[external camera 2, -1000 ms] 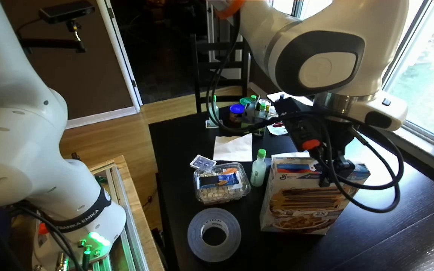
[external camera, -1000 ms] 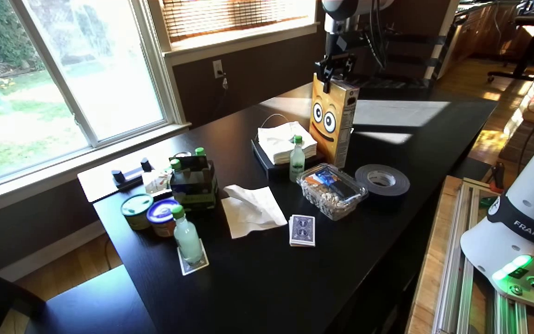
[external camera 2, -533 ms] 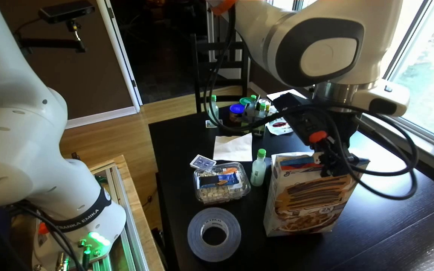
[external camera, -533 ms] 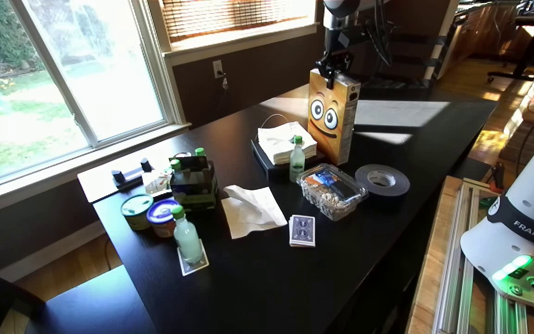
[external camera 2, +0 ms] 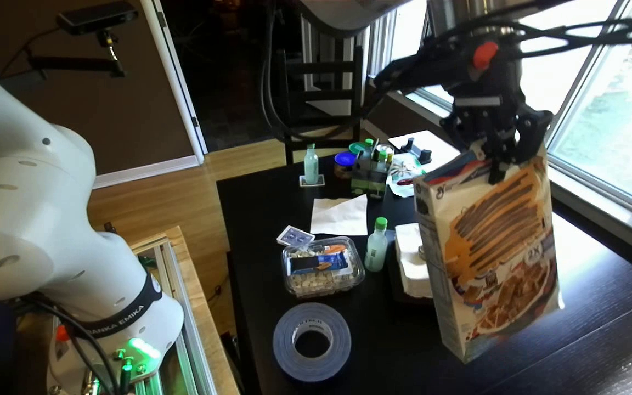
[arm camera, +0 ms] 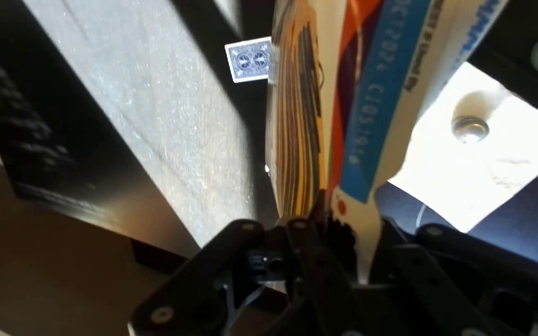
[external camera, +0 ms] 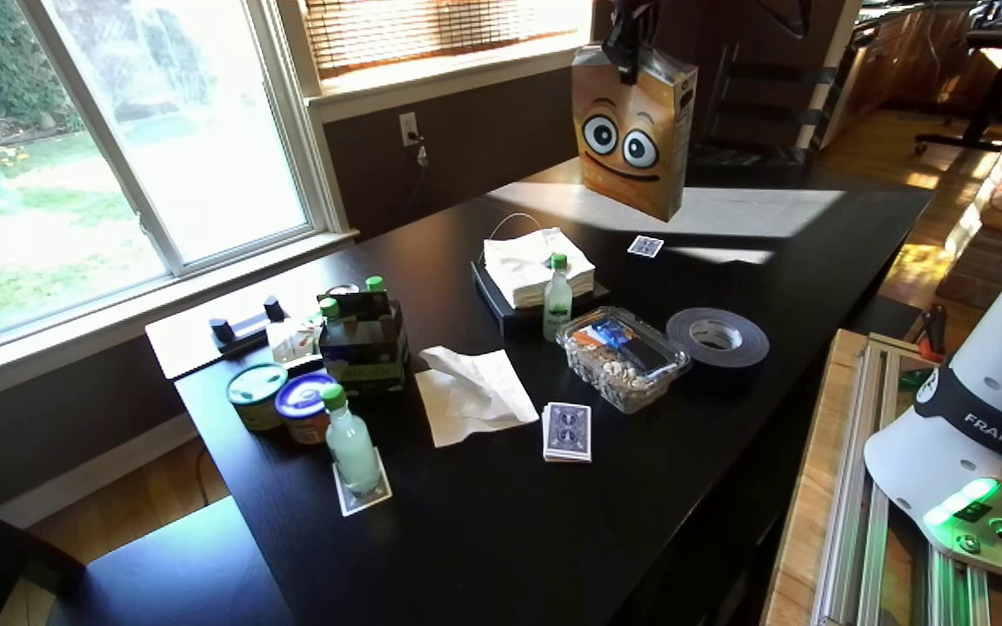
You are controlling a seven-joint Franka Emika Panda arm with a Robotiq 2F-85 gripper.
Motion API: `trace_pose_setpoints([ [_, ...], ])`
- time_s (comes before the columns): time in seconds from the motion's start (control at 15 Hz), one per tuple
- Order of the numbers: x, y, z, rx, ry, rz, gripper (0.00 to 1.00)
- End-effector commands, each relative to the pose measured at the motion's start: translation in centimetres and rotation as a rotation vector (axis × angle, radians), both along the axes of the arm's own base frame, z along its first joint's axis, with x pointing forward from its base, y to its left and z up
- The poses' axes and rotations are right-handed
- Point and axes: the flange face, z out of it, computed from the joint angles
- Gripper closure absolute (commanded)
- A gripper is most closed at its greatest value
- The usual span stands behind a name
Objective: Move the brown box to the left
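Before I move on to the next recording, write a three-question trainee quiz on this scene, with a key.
1. True or false: the gripper holds the box by its top, above the table.
2. In an exterior view, what stands between the napkins and the plastic container?
3. Choose one. The roll of tape lies: (a) on the napkins; (b) flat on the table; (c) inside the plastic container.

Key: 1. True. 2. A bottle with a green cap. 3. (b).
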Motion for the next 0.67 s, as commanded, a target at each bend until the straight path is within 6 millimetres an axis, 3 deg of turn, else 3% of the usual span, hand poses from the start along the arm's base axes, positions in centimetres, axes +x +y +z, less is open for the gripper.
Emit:
trace_pose_setpoints([
  [0.0, -0.2, 7.4, 2.0, -0.064, 0.007, 0.186, 0.98],
  [0.07, 0.5, 4.4, 0.9, -0.015, -0.003, 0.1, 0.98],
  [0.2, 0.8, 6.2, 0.8, -0.012, -0.003, 0.121, 0.92],
  [0.33, 0.7, 5.3, 0.3, -0.009, 0.006, 0.103, 0.92],
  [0.4, 0.8, 4.8, 0.0, -0.019, -0.01, 0.102, 0.98],
  [0.6, 3.2, 6.0, 2.5, -0.108, -0.108, 0.239, 0.98],
])
